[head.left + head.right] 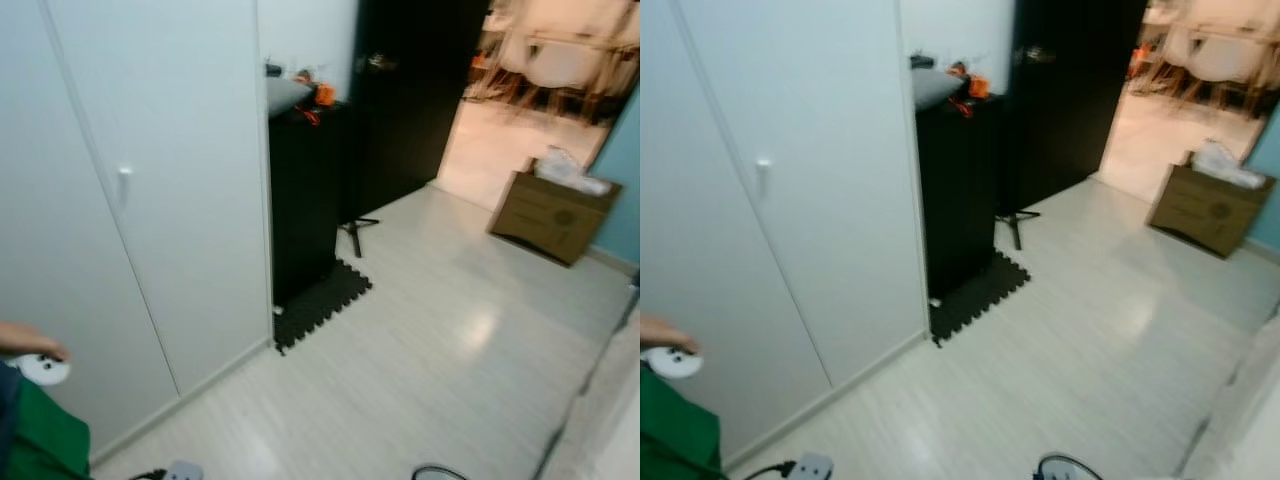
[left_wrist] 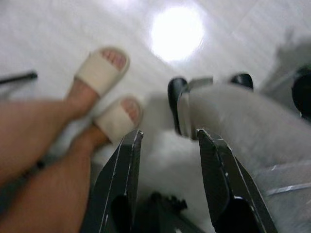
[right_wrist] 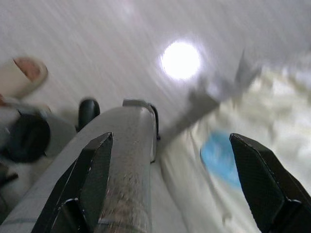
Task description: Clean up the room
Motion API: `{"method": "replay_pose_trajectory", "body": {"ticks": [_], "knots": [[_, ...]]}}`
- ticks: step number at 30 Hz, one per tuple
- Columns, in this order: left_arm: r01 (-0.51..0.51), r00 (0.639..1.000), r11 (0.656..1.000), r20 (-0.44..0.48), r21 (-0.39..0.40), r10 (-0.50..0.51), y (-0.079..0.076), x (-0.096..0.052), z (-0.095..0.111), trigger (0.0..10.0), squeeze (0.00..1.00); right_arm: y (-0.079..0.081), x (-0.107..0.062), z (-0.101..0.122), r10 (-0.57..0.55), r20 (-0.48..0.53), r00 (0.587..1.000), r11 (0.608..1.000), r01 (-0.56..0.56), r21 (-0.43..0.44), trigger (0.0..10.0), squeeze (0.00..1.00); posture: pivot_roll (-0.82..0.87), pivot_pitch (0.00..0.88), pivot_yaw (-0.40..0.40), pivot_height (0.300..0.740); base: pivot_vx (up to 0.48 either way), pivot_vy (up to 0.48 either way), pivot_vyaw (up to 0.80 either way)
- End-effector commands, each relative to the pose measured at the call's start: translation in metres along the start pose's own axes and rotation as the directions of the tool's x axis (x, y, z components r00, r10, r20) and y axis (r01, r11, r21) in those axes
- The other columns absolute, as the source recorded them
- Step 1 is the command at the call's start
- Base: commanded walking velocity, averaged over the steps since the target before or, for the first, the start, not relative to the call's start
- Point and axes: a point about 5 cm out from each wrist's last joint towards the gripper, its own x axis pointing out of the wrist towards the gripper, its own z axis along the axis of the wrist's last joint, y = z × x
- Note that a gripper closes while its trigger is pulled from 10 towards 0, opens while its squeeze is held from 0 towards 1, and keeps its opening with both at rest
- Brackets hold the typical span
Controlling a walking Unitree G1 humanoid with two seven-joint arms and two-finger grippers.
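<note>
My left gripper (image 2: 170, 136) hangs beside my body and points down at the pale floor, open with nothing between its fingers. My right gripper (image 3: 171, 141) also hangs low, its fingers spread wide and empty, above my grey leg (image 3: 121, 160) and a white rumpled cover with a blue patch (image 3: 221, 160). A brown cardboard box (image 1: 553, 212) with white stuff on top stands on the floor at the far right. Small orange items (image 1: 324, 94) lie on top of a black cabinet (image 1: 305, 190).
White wardrobe doors (image 1: 150, 200) run along the left. A black foam mat (image 1: 322, 300) and a small tripod (image 1: 355, 232) lie by the cabinet. Beyond a black door (image 1: 405, 90) a doorway opens. A person's hand (image 1: 30, 340) holds a white controller; their slippered feet (image 2: 104, 70) stand close by.
</note>
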Motion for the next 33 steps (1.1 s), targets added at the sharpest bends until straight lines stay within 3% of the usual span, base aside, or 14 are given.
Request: {"method": "replay_pose_trajectory", "body": {"ticks": [1,19,24,31,33], "knots": [[0.007,1.0,1.0,0.006,0.007,-0.007,-0.007,0.002,0.003,10.0,0.0,0.012,-0.004,-0.041,0.041,-0.158,0.987,0.999,-0.043,-0.007,10.0,0.0,0.03,0.0,0.002,0.74,0.311,0.0,0.0],[0.032,0.999,0.999,0.005,-0.021,-0.032,-0.039,0.009,0.001,10.0,0.0,-0.002,-0.004,-0.034,-0.012,-0.13,0.991,1.0,0.011,-0.004,10.0,0.0,0.04,0.0,-0.025,0.74,0.319,0.0,-0.74],[0.034,0.999,0.999,0.015,-0.023,-0.034,-0.034,0.008,0.005,10.0,0.0,-0.006,-0.004,-0.031,-0.026,-0.12,0.992,0.999,0.023,-0.023,10.0,0.0,0.03,0.0,-0.024,0.74,0.329,0.0,0.0],[0.036,0.999,0.999,0.03,-0.014,-0.036,-0.009,0.003,0.009,10.0,0.0,-0.017,-0.005,-0.022,-0.052,-0.093,0.994,0.998,0.048,-0.045,10.0,0.0,-0.01,0.0,-0.007,0.74,0.335,0.0,-0.78],[0.041,0.998,0.999,0.041,-0.003,-0.041,-0.004,0.002,0.015,10.0,0.0,-0.028,-0.006,-0.013,-0.08,-0.061,0.995,0.997,0.078,-0.029,10.0,0.0,-0.02,0.0,0.004,0.74,0.336,0.0,0.0]]}}
